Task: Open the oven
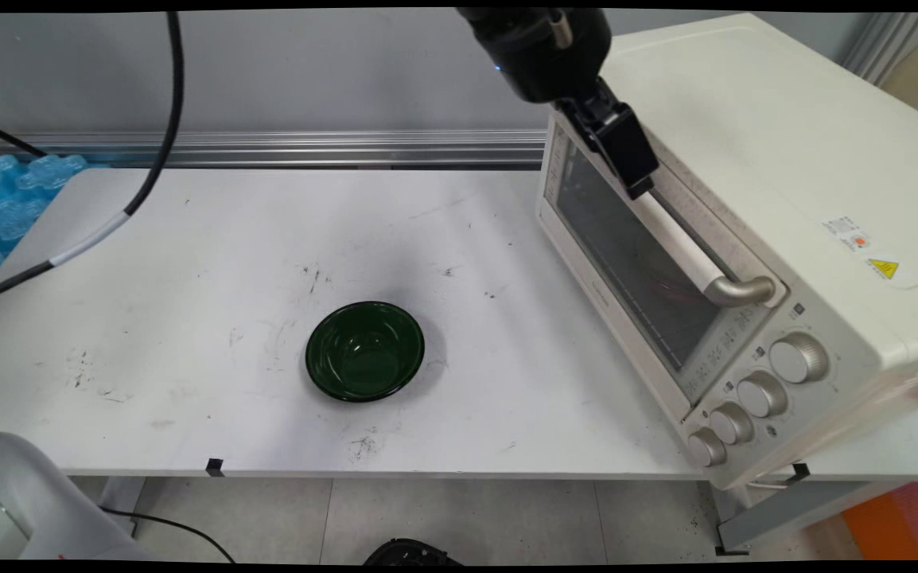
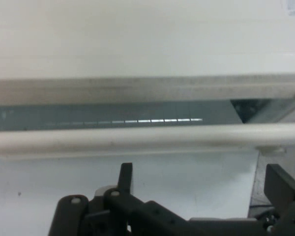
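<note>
Main view: black two-finger gripper [image 1: 640,187] lowered from the top edge onto the far end of the cream bar handle [image 1: 690,255] of the cream toaster oven [image 1: 745,159], which stands on the right side of the white table [image 1: 188,278]. Dark glass door [image 1: 626,263] shut; four round silver knobs [image 1: 761,394] in a row at the near end. Dark green round bowl [image 1: 364,350] upright and empty, well apart at mid-table. Hand view: fingers [image 2: 125,174] spread apart with nothing clamped, handle [image 2: 137,137] running crosswise just beyond the tips; actual contact not discernible.
</note>
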Controlling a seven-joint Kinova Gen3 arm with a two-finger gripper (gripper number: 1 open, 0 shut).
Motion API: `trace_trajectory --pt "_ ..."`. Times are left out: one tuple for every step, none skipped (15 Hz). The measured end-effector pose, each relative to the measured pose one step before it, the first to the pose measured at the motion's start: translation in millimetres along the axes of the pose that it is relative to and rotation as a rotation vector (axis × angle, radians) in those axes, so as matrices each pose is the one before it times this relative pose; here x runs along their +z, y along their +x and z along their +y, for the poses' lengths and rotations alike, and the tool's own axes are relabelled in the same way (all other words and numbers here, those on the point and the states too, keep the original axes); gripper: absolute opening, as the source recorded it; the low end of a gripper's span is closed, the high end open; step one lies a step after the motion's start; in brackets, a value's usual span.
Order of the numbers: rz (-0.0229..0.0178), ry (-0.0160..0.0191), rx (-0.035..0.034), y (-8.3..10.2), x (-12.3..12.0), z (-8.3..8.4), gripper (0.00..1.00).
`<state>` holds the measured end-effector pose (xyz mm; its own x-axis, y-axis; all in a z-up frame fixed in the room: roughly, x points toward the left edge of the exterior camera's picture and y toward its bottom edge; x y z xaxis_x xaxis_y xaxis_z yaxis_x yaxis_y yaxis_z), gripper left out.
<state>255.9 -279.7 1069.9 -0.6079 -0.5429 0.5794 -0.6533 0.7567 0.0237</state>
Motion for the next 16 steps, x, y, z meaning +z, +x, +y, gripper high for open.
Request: trace_trajectory --pt "0.00268 0.00336 0.00196 3.25 4.43 -0.82 1.00" --pt "0.00181 0.00331 0.00109 2.42 3.59 -0.80 1.00" --pt "0.00176 0.00408 0.00204 3.08 4.76 -0.95 1.00" --pt "0.00052 0.00191 0.00229 2.09 3.41 -0.62 0.00" --pt "-0.00013 0.00114 0.00283 1.82 3.16 -0.55 0.00" --pt "-0.00090 0.00051 0.00411 1.01 2.07 -0.54 0.00" --pt "-0.00099 0.00028 0.00678 1.54 2.80 -0.68 0.00" --pt "-0.00174 0.00170 0.00929 1.69 3.41 -1.30 0.00" --pt "-0.00123 0.00130 0.00644 1.16 2.53 -1.00 0.00" --pt "-0.00121 0.00151 0.00689 1.17 2.85 -1.14 0.00" --pt "-0.00032 0.00024 0.00660 0.92 2.53 -0.95 0.00" --pt "0.00000 0.00035 0.00836 1.13 3.11 -1.20 0.00" --pt "0.00038 0.00059 0.00888 1.11 3.21 -1.36 0.00" --pt "0.00086 0.00152 0.00759 1.03 3.32 -1.59 0.00" --pt "0.00044 0.00179 0.00520 0.64 2.86 -1.49 0.00" --pt "-0.00021 0.00227 0.00436 0.44 3.27 -1.77 0.00"
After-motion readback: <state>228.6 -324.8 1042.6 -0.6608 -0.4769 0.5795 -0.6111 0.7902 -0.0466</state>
